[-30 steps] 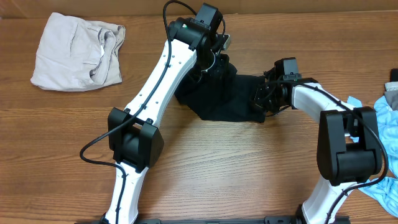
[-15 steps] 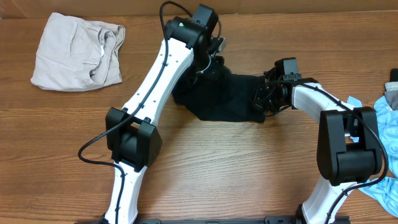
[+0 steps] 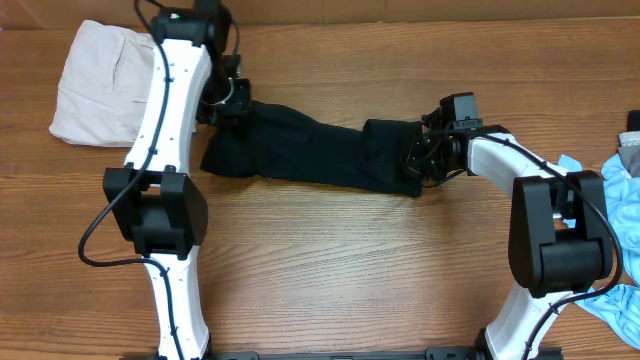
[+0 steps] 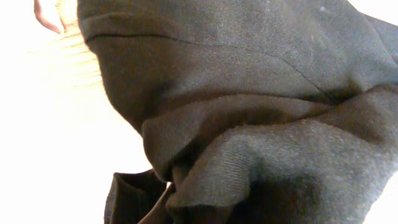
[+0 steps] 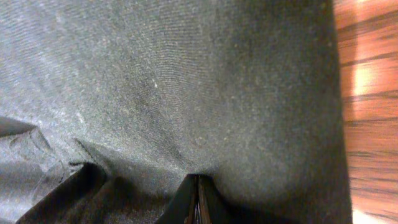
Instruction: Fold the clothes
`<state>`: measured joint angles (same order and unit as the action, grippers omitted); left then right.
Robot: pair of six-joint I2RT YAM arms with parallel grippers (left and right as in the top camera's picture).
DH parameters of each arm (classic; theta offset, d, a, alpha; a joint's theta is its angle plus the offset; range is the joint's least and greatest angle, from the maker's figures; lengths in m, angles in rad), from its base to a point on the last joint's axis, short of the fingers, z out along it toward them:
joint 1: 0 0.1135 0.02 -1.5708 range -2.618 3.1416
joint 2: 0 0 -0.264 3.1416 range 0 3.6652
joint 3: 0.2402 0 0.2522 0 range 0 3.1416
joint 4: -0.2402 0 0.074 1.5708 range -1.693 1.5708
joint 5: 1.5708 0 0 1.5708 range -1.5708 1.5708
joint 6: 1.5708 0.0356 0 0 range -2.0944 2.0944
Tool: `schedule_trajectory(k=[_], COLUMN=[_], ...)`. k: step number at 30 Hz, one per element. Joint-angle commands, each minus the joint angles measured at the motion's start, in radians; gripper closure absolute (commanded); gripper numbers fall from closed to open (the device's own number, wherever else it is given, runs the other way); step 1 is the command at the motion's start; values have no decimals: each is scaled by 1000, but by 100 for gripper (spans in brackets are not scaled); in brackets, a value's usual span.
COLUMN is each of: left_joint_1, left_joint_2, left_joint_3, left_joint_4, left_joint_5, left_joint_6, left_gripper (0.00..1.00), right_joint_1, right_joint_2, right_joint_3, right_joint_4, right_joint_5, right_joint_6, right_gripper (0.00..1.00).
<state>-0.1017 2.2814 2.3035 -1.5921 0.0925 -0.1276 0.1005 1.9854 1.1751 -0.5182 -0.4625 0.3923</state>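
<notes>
The black garment point(image 3: 310, 152) lies stretched in a long band across the middle of the table. My left gripper point(image 3: 232, 108) is shut on its left end, next to the off-white garment point(image 3: 95, 85). My right gripper point(image 3: 422, 160) is shut on its right end. In the left wrist view the black fabric point(image 4: 261, 124) fills most of the frame and hides the fingers. In the right wrist view the black fabric point(image 5: 186, 81) is pinched between the closed fingertips point(image 5: 198, 208). No white label shows.
The off-white garment lies folded at the back left, partly under my left arm. Light-blue clothes point(image 3: 622, 195) lie at the right edge, beside a small grey item point(image 3: 630, 152). Bare wood table point(image 3: 350, 270) lies in front of the black garment.
My left gripper has swung far to the left with the black garment's end, pulling the bunched fabric out into a long band. My right gripper has held its place.
</notes>
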Motion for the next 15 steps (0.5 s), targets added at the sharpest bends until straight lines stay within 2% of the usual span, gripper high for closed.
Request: schedule_trajectory(k=[1, 8, 11, 15], left_joint_1=[34, 29, 15, -26], left_joint_2=[-15, -15, -15, -15], left_joint_3=[22, 22, 22, 22], left_joint_4=[3, 0, 16, 74], left_joint_5=[-67, -51, 21, 193], left_joint_6=[51, 67, 80, 79], left_gripper=[86, 85, 95, 96], right_joint_1=[-5, -5, -5, -5], right_joint_2=[43, 43, 43, 43], right_joint_3=[-9, -9, -9, -9], right_joint_4=[-11, -11, -11, -13], right_joint_5=[57, 58, 57, 57], right_joint_6=[2, 2, 2, 2], right_gripper=[96, 96, 96, 96])
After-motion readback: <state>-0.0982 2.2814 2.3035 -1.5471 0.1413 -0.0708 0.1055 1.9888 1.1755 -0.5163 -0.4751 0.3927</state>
